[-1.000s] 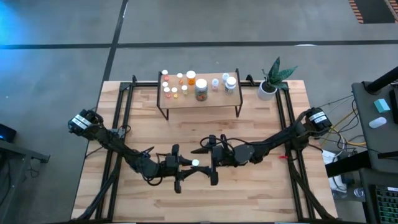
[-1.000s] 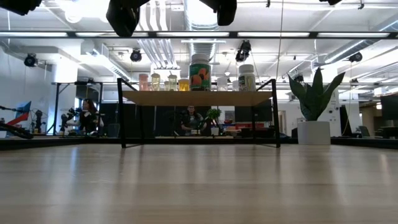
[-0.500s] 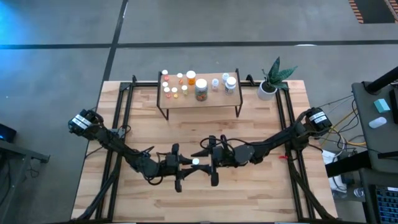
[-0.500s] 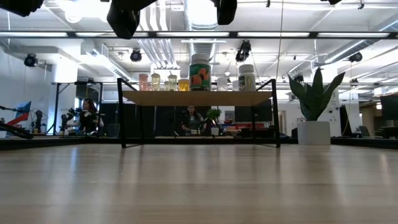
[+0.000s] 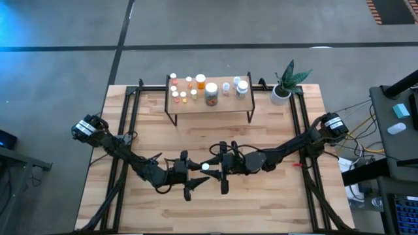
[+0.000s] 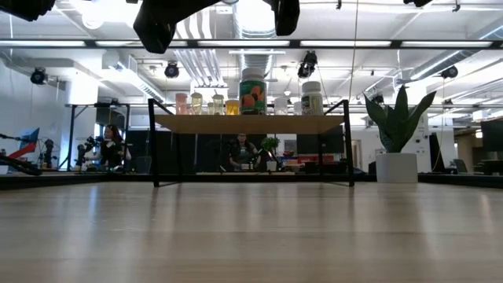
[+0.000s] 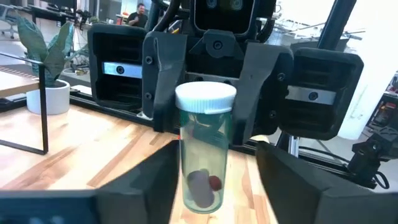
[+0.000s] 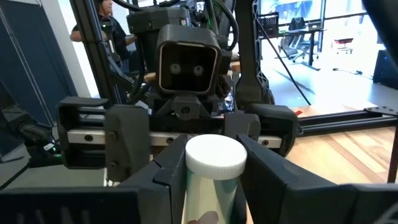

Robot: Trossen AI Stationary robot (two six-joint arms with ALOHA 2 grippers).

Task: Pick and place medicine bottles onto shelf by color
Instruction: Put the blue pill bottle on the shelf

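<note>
Clear white-capped vial (image 7: pixel 202 152) hangs above the bench's middle, passed between arms: right pincer (image 5: pixel 223 175) closes around its capped end to take it while left pincer (image 5: pixel 191 179) spreads, apparently letting go for the shelf (image 5: pixel 209 104).

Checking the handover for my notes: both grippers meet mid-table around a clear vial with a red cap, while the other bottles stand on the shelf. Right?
Not quite: the clear vial has a white cap, as the left wrist view shows. The rest holds: the left gripper and right gripper meet mid-table around it, and the other bottles stand on the shelf.
</note>
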